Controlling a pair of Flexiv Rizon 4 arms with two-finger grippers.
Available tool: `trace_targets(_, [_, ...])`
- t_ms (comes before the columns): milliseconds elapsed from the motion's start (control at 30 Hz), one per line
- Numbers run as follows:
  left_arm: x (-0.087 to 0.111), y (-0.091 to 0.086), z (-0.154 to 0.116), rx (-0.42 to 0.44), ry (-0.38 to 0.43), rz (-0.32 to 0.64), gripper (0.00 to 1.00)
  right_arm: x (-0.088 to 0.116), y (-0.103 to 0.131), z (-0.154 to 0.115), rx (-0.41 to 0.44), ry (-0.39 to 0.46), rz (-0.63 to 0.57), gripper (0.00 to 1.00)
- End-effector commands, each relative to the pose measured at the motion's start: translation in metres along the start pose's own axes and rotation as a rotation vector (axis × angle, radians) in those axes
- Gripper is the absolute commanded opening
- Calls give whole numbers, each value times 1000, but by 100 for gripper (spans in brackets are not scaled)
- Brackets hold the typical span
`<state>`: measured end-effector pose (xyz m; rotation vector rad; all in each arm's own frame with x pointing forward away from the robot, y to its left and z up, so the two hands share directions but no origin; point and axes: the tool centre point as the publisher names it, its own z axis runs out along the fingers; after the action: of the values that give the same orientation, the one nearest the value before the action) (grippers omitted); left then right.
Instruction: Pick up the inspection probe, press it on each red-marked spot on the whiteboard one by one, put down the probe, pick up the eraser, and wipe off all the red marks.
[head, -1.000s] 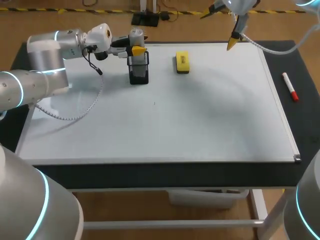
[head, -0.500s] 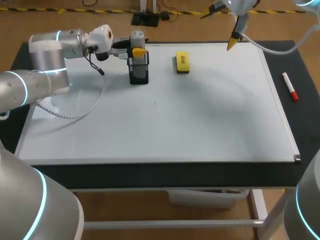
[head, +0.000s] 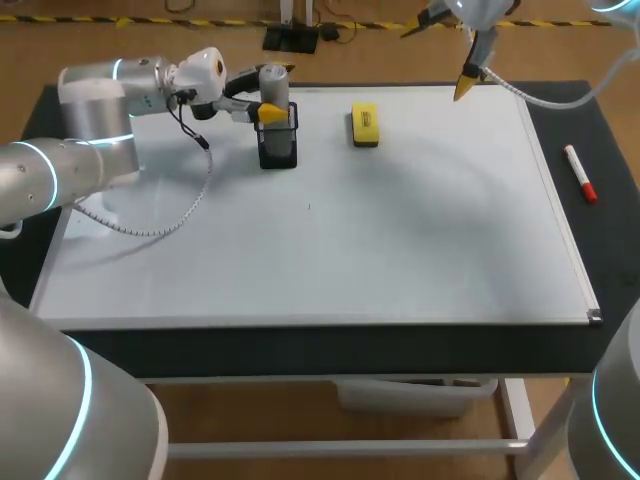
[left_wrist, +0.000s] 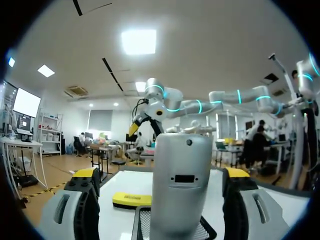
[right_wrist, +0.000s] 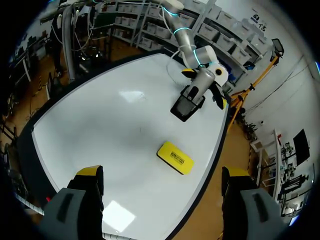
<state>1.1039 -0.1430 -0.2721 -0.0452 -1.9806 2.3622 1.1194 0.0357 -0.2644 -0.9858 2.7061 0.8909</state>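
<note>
The probe (left_wrist: 182, 185) is stood upright in a black mesh holder (head: 278, 148) near the far edge of the whiteboard (head: 400, 240), left of its middle. It seems to be kept there so that its grey body can be reached from the side. The left gripper (left_wrist: 161, 175) is set level with that body, with its jaws spread wide to either side of it. In the left wrist view a gap is seen between each finger and the probe, so nothing is gripped any more.

The step in hand is judged to be the putting-down of the probe. A straight move back, away from the probe, is called for next. The holder could be dragged along or tipped by a tilted move.

The eraser (head: 365, 124) is laid flat on the board near the holder, on its right and apart from it, ready for the later wiping. The right gripper (right_wrist: 162, 172) is held high above the far edge of the board, jaws wide and empty. It is well apart from the left arm's work — presumably so that it is out of the way.

A red marker (head: 580, 174) is seen on the dark table to the right of the board. No red marks can be made out on the board in the head view.
</note>
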Motion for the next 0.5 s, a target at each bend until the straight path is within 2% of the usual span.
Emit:
trace_targets(33, [3, -6, -2, -51, -9, 31, 100, 0, 0, -1, 4, 5, -2, 100])
trace_targets(200, [5, -15, -7, -188, -63, 75, 100, 0, 0, -1, 4, 5, -2, 100])
trace_targets(433, [7, -26, -16, -320, -99, 135, 100, 0, 0, -1, 4, 5, -2, 100])
trace_targets(500, [8, -29, -18, -380, -108, 155, 100, 0, 0, -1, 4, 5, -2, 100])
